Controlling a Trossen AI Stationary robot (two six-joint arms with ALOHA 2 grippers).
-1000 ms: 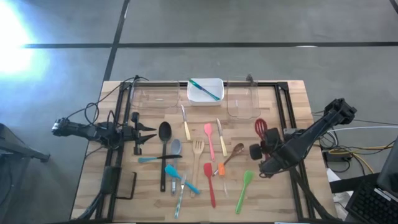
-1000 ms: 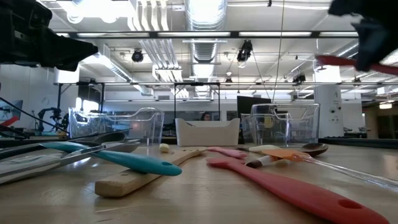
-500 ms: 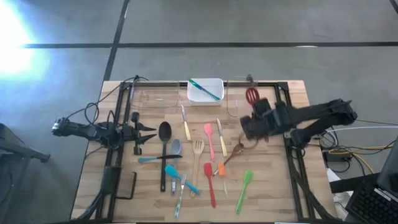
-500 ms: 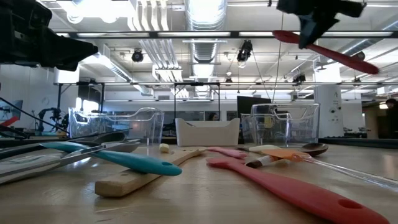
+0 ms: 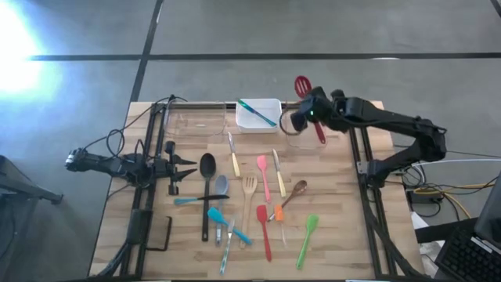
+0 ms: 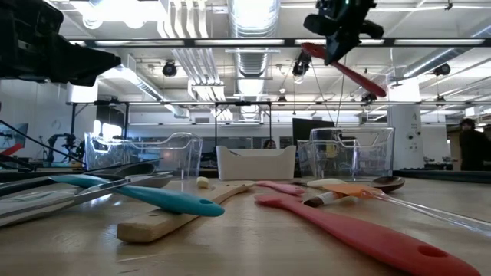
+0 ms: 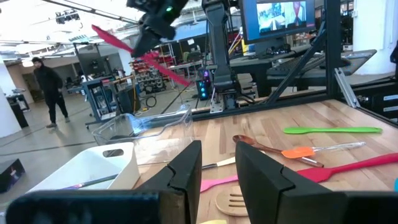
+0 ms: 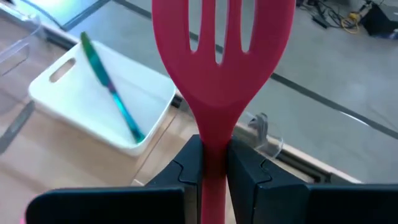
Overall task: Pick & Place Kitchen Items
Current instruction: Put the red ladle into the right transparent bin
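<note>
Counter (image 5: 352, 235): your wooden top, utensils scattered mid-board.
Right claw (image 8: 213, 163): clamped on the red slotted spatula (image 5: 308, 100), raised over the clear tub (image 5: 301, 129) (far edge).
Left claw (image 5: 182, 166): parked at the left edge, fingers slightly parted, empty.
White tub (image 5: 249, 117): holds one teal utensil (image 5: 258, 111).

Red slotted spatula (image 5: 307, 95), solid red, no pattern, in the dark right hand (image 5: 311, 114). Table (image 5: 125, 235) light wood with plank seams, black frame rails. White tub (image 5: 249, 121) holds a teal utensil (image 5: 259, 112). Clear tub (image 5: 305, 133) right of the white tub is colourless. Below the white tub: black ladle (image 5: 207, 184), pink spatula (image 5: 263, 175), pale wooden fork (image 5: 249, 196), orange spatula (image 5: 278, 212), red spatula (image 5: 264, 229), light green spatula (image 5: 308, 238), teal spatula (image 5: 225, 222), brown wooden spoon (image 5: 294, 192). Left hand (image 5: 182, 168) black. Floor (image 5: 329, 31) grey with dark lines.
</note>
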